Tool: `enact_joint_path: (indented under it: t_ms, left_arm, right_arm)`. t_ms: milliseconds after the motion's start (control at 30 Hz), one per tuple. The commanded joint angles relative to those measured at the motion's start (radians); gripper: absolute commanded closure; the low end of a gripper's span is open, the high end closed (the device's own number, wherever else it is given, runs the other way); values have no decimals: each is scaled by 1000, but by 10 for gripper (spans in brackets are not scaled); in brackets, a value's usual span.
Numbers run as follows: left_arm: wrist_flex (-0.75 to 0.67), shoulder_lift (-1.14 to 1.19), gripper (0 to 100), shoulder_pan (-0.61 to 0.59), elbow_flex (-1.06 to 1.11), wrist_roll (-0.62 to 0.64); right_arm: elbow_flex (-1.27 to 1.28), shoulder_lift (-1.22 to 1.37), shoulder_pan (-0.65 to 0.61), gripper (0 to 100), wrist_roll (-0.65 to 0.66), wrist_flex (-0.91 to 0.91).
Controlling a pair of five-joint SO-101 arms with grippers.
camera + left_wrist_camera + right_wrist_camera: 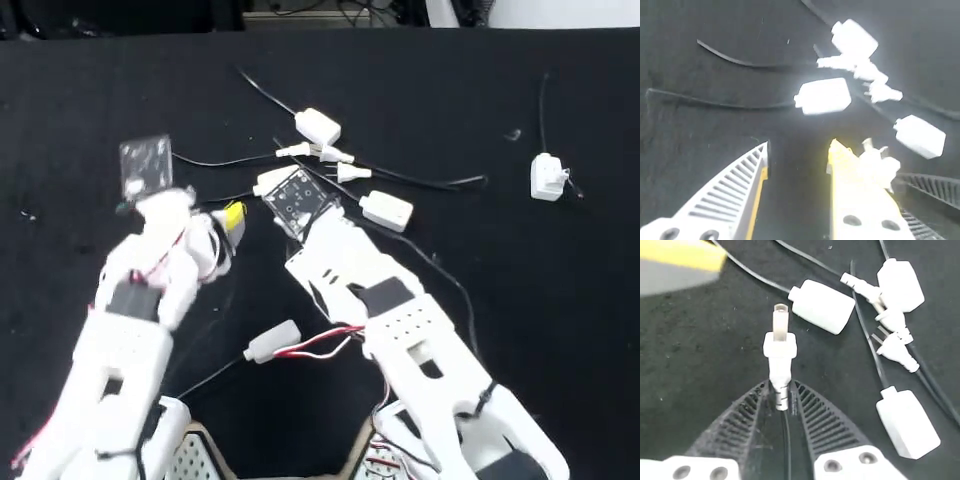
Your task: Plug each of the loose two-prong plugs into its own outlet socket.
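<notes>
arms [130,340] white | left end effector [798,150] yellow-trimmed | wires [320,345] red, white

On the counter [80,80], a socket block [318,126] lies at the back of the middle cluster. The loose plugs [335,155] lie just in front of it, and a second block [386,210] lies right of them. A far block [547,177] lies well apart at the right, and a near block [272,342] lies between the arms. The right hand [780,387] grips a plug [779,342], which points at a middle block [822,306]. The left hand [799,149] is beside it on the left.
</notes>
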Motion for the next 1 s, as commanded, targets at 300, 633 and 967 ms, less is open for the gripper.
enact_joint_path:
  t_ms: [300, 633, 967]
  left_arm:
    - [-141, -413, 803, 33, 266, -46]
    - [-199, -258, 802, 35, 257, -80]
    - [-233, -190, 805, 28, 216, -101]
  right_arm:
    - [-31, 36, -114, 988, -17, -17]
    - [-45, -58, -126, 988, -12, 71]
    - [8, -177, -124, 988, 17, 89]
